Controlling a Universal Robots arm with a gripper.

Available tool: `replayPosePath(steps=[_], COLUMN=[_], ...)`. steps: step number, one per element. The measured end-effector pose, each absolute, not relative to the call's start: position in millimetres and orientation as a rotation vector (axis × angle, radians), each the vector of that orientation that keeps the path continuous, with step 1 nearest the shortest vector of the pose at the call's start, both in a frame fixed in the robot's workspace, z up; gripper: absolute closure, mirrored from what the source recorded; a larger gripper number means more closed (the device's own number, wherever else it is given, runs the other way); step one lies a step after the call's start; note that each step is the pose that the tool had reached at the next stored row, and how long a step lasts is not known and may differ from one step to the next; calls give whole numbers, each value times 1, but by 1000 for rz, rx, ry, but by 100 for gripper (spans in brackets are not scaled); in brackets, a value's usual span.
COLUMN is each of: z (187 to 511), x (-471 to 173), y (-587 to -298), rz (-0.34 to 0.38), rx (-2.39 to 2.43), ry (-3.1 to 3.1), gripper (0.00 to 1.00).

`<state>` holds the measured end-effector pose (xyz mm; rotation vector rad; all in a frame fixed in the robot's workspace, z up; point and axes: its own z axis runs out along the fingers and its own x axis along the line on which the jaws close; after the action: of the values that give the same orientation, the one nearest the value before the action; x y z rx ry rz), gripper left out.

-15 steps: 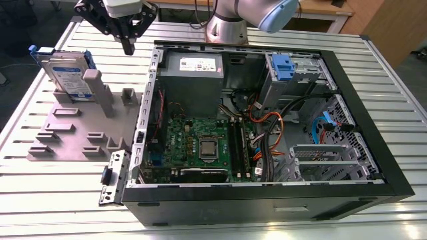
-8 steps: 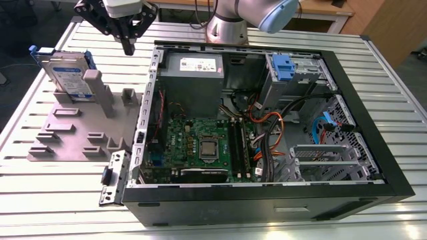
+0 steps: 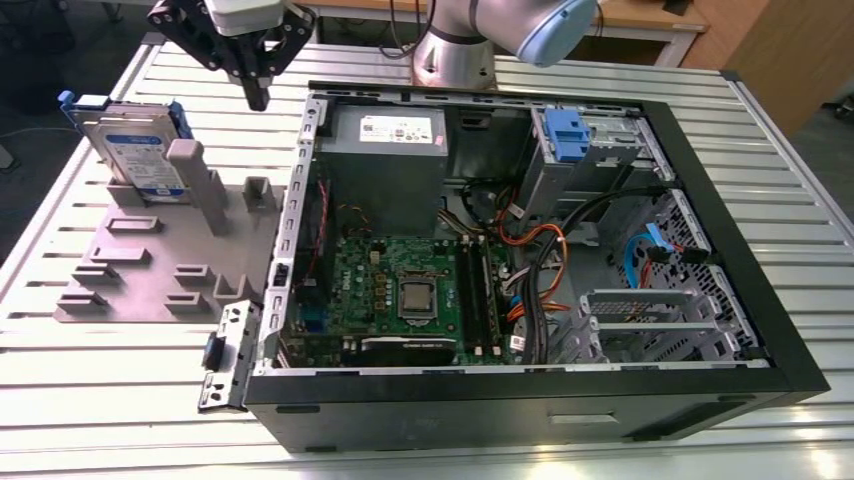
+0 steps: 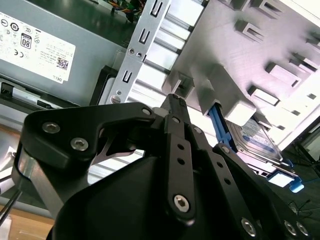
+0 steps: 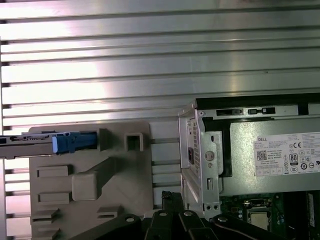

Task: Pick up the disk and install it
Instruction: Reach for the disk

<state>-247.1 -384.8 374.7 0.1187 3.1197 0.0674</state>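
Standing on edge, flat silver disk (image 3: 140, 150); blue-framed.

Slatted aluminium counter (image 3: 120, 400) is taking up most of the exterior view, ribs running side to side. Overhead light is glaring hard off its slats in the first wrist view. A wood-topped table (image 3: 667, 35) with a white frame is standing behind it. A wooden panel (image 3: 787, 50) is sitting at the exterior view's right. Dark floor (image 3: 54, 40) is showing at the exterior view's left.
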Motion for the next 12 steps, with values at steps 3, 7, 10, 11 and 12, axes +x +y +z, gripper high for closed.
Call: replayPosePath(steps=[3, 7, 10, 11, 12], z=[375, 374, 374, 374, 374], x=[-249, -255, -258, -259, -260], y=[-384, -383, -383, -383, -383], rz=[67, 67, 67, 67, 67], rx=[119, 119, 118, 118, 119], ry=[3120, 3120, 3120, 3120, 3120], gripper=[89, 89, 89, 89, 89])
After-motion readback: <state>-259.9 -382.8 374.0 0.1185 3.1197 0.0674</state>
